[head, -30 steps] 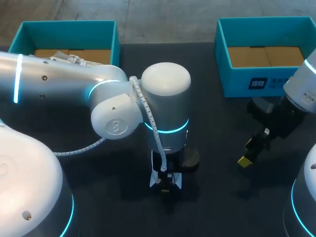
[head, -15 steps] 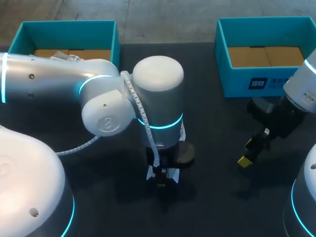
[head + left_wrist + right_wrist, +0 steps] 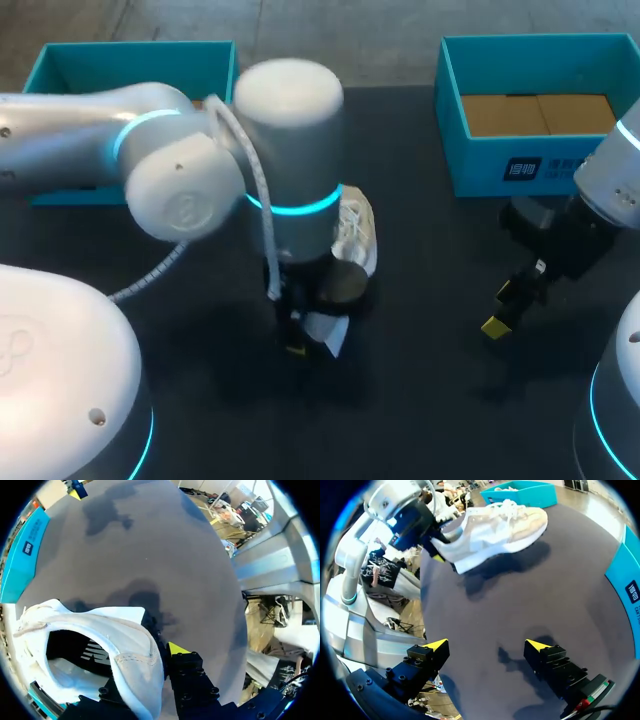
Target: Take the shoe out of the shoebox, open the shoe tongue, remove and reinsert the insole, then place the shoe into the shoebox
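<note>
Two shoes point(image 3: 357, 232), two shoeboxes point(image 3: 135, 46) point(image 3: 478, 166), two pincers point(image 3: 297, 343) point(image 3: 485, 648)

You have one printed label point(image 3: 522, 168) to go on: a dark square with white characters on the front wall of the teal shoebox point(image 3: 590, 165) at the right of the bench point(image 3: 430, 330). Its print is too small to make out. White marks stand on the dark insole point(image 3: 92, 652) inside the shoe point(image 3: 132, 647), half hidden by the collar and not legible. An embossed mark sits on the round joint cap point(image 3: 183, 212) of the left arm point(image 3: 80, 130); you cannot tell what it says.
</note>
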Action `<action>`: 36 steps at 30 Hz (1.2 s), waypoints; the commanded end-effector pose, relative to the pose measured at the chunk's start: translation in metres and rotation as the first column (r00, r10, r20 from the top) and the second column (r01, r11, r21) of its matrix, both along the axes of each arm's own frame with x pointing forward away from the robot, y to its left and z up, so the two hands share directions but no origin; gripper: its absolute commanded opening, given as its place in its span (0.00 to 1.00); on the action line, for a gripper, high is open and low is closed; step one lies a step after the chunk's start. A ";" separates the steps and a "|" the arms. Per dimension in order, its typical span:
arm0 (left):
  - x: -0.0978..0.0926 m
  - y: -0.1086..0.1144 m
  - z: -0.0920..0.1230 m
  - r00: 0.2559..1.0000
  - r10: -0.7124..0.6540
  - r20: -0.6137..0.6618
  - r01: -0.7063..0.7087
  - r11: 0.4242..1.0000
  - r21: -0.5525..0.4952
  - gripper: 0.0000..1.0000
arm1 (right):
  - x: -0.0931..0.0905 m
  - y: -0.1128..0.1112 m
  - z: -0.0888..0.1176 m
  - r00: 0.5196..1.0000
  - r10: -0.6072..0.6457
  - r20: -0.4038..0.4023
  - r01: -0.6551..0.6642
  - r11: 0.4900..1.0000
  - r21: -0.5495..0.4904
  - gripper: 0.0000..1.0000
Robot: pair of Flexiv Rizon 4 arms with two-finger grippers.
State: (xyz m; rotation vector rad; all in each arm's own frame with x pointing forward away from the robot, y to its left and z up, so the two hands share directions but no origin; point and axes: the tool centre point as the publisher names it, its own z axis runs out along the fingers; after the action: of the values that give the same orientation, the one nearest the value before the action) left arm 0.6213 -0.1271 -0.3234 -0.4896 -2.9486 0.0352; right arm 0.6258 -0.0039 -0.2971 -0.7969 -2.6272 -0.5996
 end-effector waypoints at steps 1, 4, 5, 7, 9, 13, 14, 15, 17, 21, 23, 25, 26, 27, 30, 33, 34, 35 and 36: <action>0.017 0.050 0.052 1.000 0.026 0.007 -0.025 0.998 -0.052 0.00 | -0.001 0.000 0.000 1.000 -0.001 0.002 0.001 1.000 -0.002 1.00; 0.029 0.066 0.066 0.999 0.050 0.006 -0.050 0.997 -0.053 0.00 | -0.001 0.000 0.000 1.000 -0.001 0.002 0.001 1.000 -0.002 1.00; 0.032 0.070 0.070 0.998 0.063 0.011 -0.063 0.997 -0.052 0.00 | -0.001 0.000 0.000 1.000 -0.001 0.002 0.001 1.000 -0.002 1.00; 0.040 0.079 0.078 0.998 0.069 0.015 -0.068 0.996 -0.050 0.00 | -0.001 0.000 0.000 1.000 -0.001 0.002 0.001 1.000 -0.002 1.00; 0.048 0.087 0.087 0.997 0.075 0.021 -0.074 0.996 -0.042 0.00 | -0.001 0.000 0.000 1.000 -0.001 0.002 0.001 1.000 -0.002 1.00; 0.069 0.106 0.109 0.995 0.089 0.038 -0.087 0.995 -0.041 0.00 | -0.001 0.000 0.000 1.000 -0.001 0.002 0.001 1.000 -0.002 1.00; 0.074 0.110 0.114 0.996 0.085 0.038 -0.083 0.996 -0.041 0.00 | -0.001 0.000 0.000 1.000 -0.001 0.002 0.001 1.000 -0.002 1.00; 0.080 0.114 0.120 0.995 0.092 0.041 -0.090 0.995 -0.043 0.00 | -0.001 0.000 0.000 1.000 -0.001 0.002 0.001 1.000 -0.002 1.00; 0.091 0.123 0.128 0.994 0.099 0.044 -0.097 0.994 -0.041 0.00 | -0.001 0.000 0.000 1.000 -0.001 0.002 0.001 1.000 -0.002 1.00; 0.117 0.141 0.142 0.989 0.138 0.055 -0.137 0.990 -0.028 0.00 | -0.001 0.000 0.000 1.000 -0.001 0.002 0.001 1.000 -0.002 1.00; 0.133 0.152 0.150 0.987 0.153 0.058 -0.152 0.988 -0.021 0.00 | -0.001 0.000 0.000 1.000 -0.001 0.002 0.001 1.000 -0.002 1.00; 0.146 0.162 0.156 0.985 0.165 0.056 -0.164 0.986 -0.020 0.00 | -0.001 0.000 0.000 1.000 -0.001 0.002 0.001 1.000 -0.002 1.00; 0.153 0.167 0.158 0.981 0.185 0.054 -0.184 0.983 -0.024 0.00 | -0.001 0.000 0.000 1.000 -0.001 0.002 0.001 1.000 -0.002 1.00; 0.159 0.172 0.160 0.980 0.193 0.056 -0.192 0.981 -0.021 0.00 | -0.001 0.000 0.000 1.000 -0.001 0.002 0.001 1.000 -0.002 1.00; 0.176 0.188 0.165 0.979 0.198 0.052 -0.197 0.980 -0.022 0.00 | -0.001 0.000 0.000 1.000 -0.001 0.002 0.001 1.000 -0.002 1.00; 0.192 0.202 0.163 0.980 0.186 0.068 -0.187 0.982 0.013 0.00 | -0.001 0.000 0.000 1.000 -0.001 0.002 0.001 1.000 -0.002 1.00; 0.199 0.206 0.162 0.979 0.196 0.060 -0.198 0.980 0.018 0.00 | -0.001 0.000 0.000 1.000 -0.001 0.002 0.001 1.000 -0.002 1.00; 0.205 0.210 0.161 0.979 0.197 0.052 -0.198 0.980 0.022 0.00 | -0.001 0.000 0.000 1.000 -0.001 0.002 0.001 1.000 -0.002 1.00; 0.210 0.213 0.160 0.980 0.194 0.054 -0.195 0.980 0.033 0.00 | -0.001 0.000 0.000 1.000 -0.001 0.002 0.001 1.000 -0.002 1.00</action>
State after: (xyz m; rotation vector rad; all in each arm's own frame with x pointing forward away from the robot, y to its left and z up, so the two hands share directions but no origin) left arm 0.8148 0.0802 -0.1633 -0.1930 -3.0614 -0.0091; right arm 0.6258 -0.0039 -0.2972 -0.7969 -2.6272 -0.5995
